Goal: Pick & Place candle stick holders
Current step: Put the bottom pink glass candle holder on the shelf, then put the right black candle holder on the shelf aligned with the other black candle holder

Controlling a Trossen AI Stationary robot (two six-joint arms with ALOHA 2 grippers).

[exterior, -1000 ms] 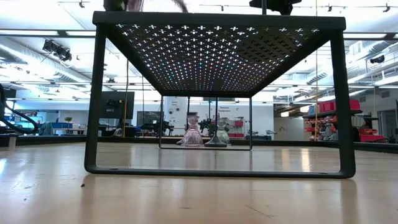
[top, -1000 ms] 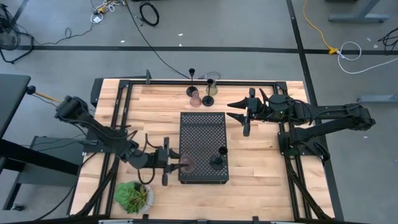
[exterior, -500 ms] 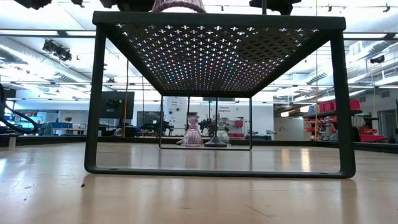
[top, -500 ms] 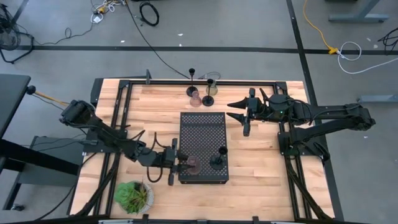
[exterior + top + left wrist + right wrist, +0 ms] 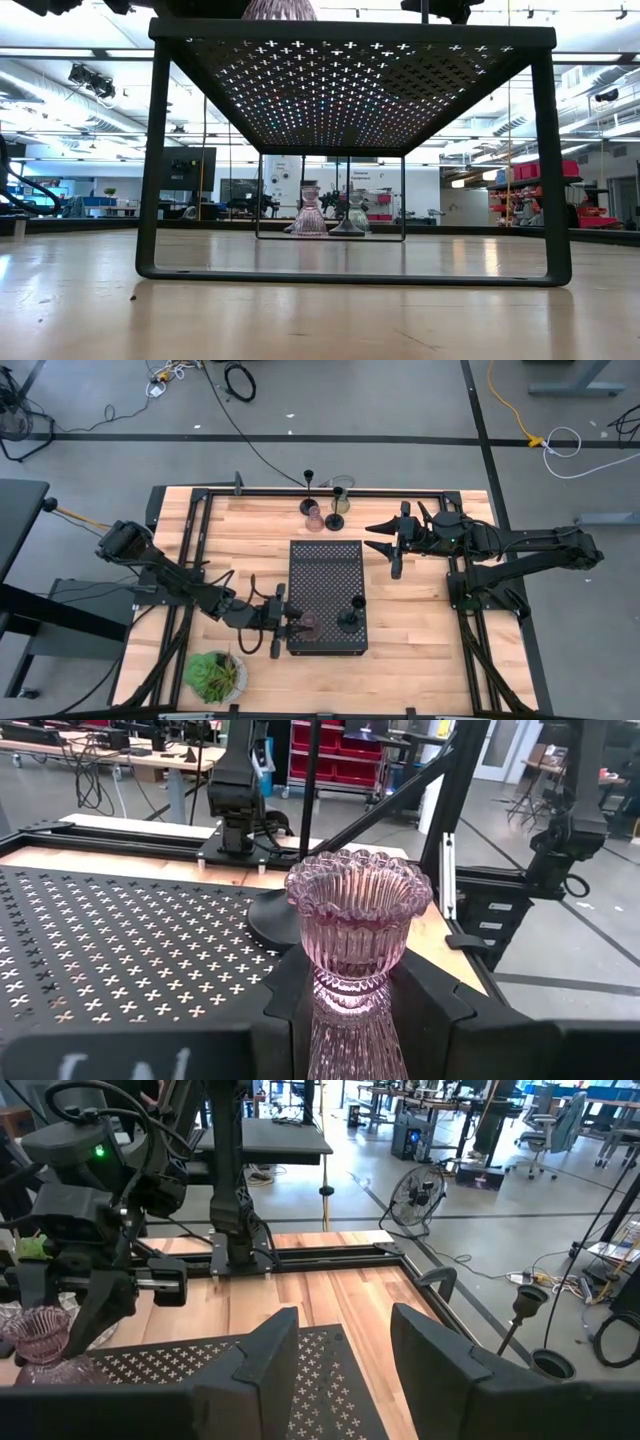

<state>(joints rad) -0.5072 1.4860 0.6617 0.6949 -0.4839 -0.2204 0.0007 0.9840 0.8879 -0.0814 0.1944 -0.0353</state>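
My left gripper point(image 5: 292, 623) is shut on a pinkish ribbed glass holder point(image 5: 355, 915) over the near left part of the black perforated tray point(image 5: 325, 565). The holder's flared base also shows above the tray's top in the low view point(image 5: 280, 9). A slim black stemmed holder point(image 5: 350, 618) stands on the tray to its right. Two black stemmed holders point(image 5: 309, 480) point(image 5: 338, 493), a pinkish one point(image 5: 313, 518) and an olive one point(image 5: 335, 520) stand on the table at the far edge. My right gripper point(image 5: 385, 545) is open and empty by the tray's far right corner. My left gripper pinches the holder's narrow waist point(image 5: 345, 990), just below the flared cup, between its two fingers point(image 5: 290, 1005). The fingers come level from the table's left side. The holder stands upright. The tray's edge hides the bottom of its base, so I cannot tell whether it rests on the tray.
A leafy green plant point(image 5: 212, 675) stands near the table's front left corner. Black frame rails point(image 5: 200, 520) run along the table's sides and far edge. Bare wood point(image 5: 250, 540) lies to the left and right of the tray.
My left gripper has gone toward the table's right edge, carrying the pinkish holder upright a little way over the tray's near left part. It has stayed almost still in the last half second.
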